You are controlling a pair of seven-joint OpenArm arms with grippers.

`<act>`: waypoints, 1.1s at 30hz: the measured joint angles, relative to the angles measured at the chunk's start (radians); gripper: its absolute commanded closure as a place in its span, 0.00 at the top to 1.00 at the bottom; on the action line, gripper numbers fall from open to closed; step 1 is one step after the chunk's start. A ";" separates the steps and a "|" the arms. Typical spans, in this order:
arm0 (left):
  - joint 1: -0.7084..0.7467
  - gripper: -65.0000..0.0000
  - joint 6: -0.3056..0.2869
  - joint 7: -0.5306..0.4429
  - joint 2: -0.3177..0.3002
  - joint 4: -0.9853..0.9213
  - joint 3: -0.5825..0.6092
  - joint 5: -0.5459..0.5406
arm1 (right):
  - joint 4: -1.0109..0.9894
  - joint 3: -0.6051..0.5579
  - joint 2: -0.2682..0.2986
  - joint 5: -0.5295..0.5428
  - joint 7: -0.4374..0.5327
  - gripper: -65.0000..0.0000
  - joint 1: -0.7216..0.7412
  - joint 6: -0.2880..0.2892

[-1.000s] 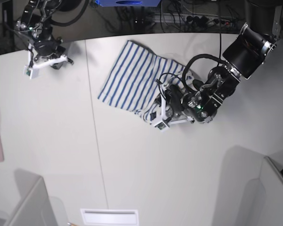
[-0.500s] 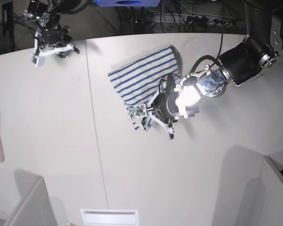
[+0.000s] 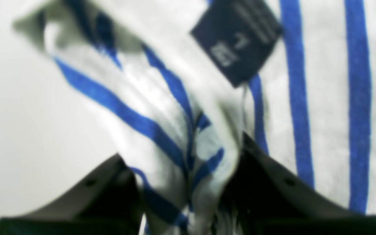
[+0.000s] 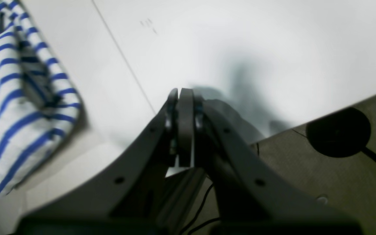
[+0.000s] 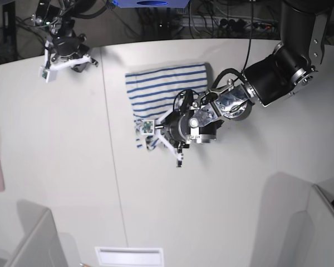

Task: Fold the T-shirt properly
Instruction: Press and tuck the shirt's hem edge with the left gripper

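While the white table [image 5: 61, 167] fills most of the base view, the T-shirt [image 5: 164, 89] lies on its far half as a folded band of white cloth with blue stripes, stretching away from the left gripper [image 5: 147, 136] toward the far edge. A short bunched tail of the shirt runs down from that band into the left gripper, which is clamped on it: in the left wrist view the two dark fingers [image 3: 109, 189] stand on either side of a gathered fold of striped fabric, which passes straight between them. Just beyond those fingers, farther up the cloth, sits the small dark label [image 3: 237, 39], square and tilted, with pale lettering too blurred to read. The left arm [image 5: 267, 78] reaches in from the far side behind this gripper, folded at the elbow. The right gripper [image 5: 67, 58] hangs over the far corner of the table, well apart from the shirt, with its fingers pressed flat together and nothing between them, as the right wrist view shows. In that view the striped shirt lies off to one side of the closed fingers, apart from them, and a dark round object [image 4: 338, 130] sits on the grey surface beyond the table's edge.
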 measured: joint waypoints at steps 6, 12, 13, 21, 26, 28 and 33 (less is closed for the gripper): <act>-0.030 0.00 0.000 -0.022 0.055 -0.092 -0.003 0.001 | 0.000 0.000 0.003 -0.002 0.000 0.00 -0.002 0.000; -0.030 0.00 0.001 -0.047 0.060 -0.101 -0.002 0.003 | 0.000 0.002 0.008 -0.002 0.000 0.00 -0.002 0.000; -0.030 0.00 0.001 -0.047 0.060 -0.101 -0.002 0.003 | 0.000 0.002 0.008 -0.002 0.000 0.00 -0.002 0.000; -0.099 0.00 0.001 -0.047 0.056 -0.103 0.117 -0.001 | 0.000 0.002 0.008 -0.002 0.000 0.00 -0.002 0.000; -0.102 0.25 0.001 -0.046 0.059 -0.103 0.116 -0.001 | 0.000 0.002 0.007 -0.002 0.000 0.00 -0.003 0.000; -0.102 0.39 0.001 -0.042 0.059 -0.102 0.116 0.000 | 0.000 0.002 0.008 -0.002 0.000 0.00 -0.003 0.000; -0.133 0.78 0.003 -0.042 0.059 -0.101 0.116 0.002 | 0.000 0.002 0.005 -0.002 0.000 0.00 -0.005 0.000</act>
